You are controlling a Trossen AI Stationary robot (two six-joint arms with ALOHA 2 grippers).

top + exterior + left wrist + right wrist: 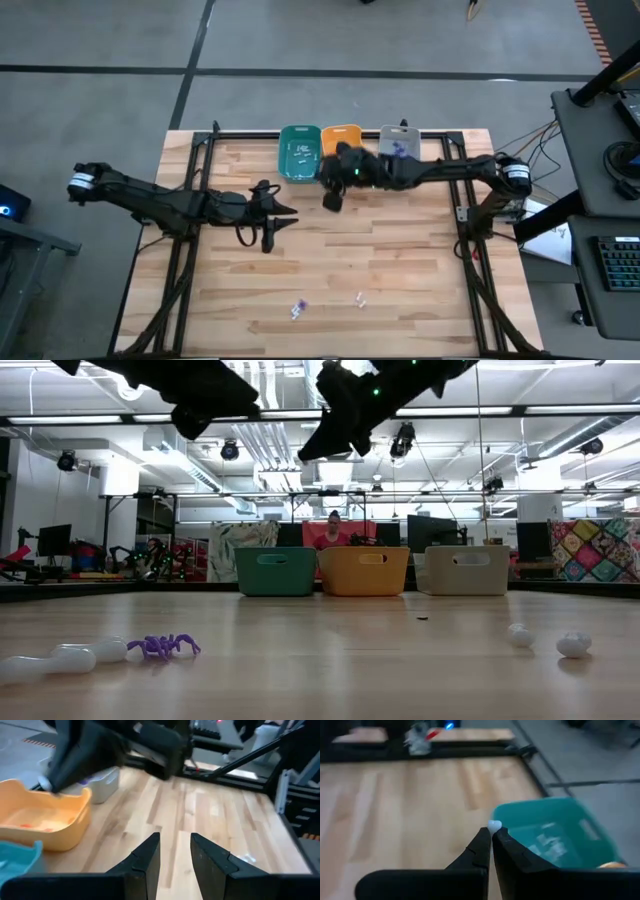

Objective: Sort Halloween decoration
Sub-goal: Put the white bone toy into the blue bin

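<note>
Your right gripper (491, 836) has its fingers pressed together on a tiny white trinket (494, 825), which pokes out at their tips; only the right wrist view shows that pinch, with the teal bin (555, 815) just beyond. From above, the same gripper (331, 200) hangs beside the teal bin (299, 153), in front of the orange bin (341, 136) and grey bin (398, 141). Your left gripper (175, 845) has its fingers a little apart, empty, over the bare table (400, 260). The low view makes out a purple spider (165, 647) and white pieces (573, 645) on the near table.
</note>
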